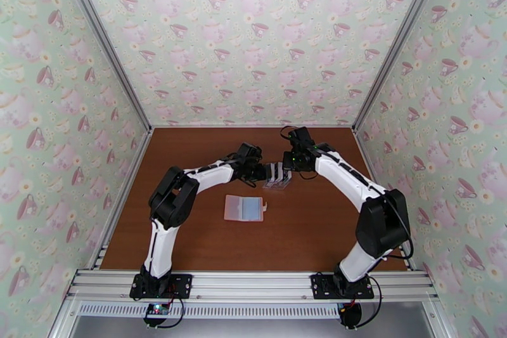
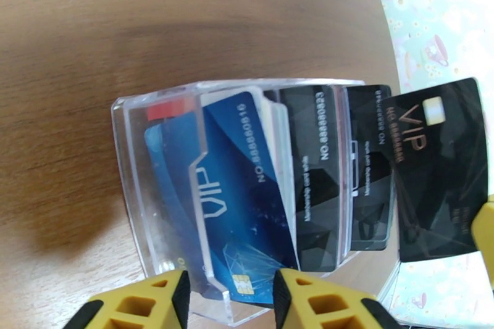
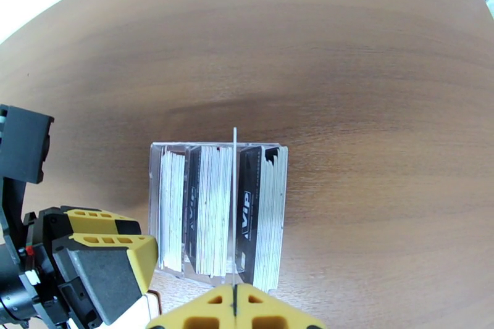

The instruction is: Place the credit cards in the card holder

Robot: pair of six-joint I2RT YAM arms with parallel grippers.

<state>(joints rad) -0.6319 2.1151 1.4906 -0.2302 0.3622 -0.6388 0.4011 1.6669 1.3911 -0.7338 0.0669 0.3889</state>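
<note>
A clear plastic rack point(image 2: 133, 157) stands mid-table, packed with upright credit cards, blue ones point(image 2: 247, 188) in front and black ones point(image 2: 315, 170) behind. My right gripper point(image 3: 234, 307) is shut on one black VIP card point(image 2: 438, 170), seen edge-on point(image 3: 234, 200) and raised above the rack point(image 3: 153, 200). My left gripper point(image 2: 228, 299) is open beside the rack's end, holding nothing. In the top view both grippers, left point(image 1: 265, 172) and right point(image 1: 288, 171), meet at the rack point(image 1: 277, 179). The card holder point(image 1: 244, 208), pink with pale blue pockets, lies open and flat nearer the arm bases.
Bare brown tabletop surrounds the rack and the wallet. Patterned walls with metal posts close in the left, right and back sides. The arm bases sit on a rail at the near edge.
</note>
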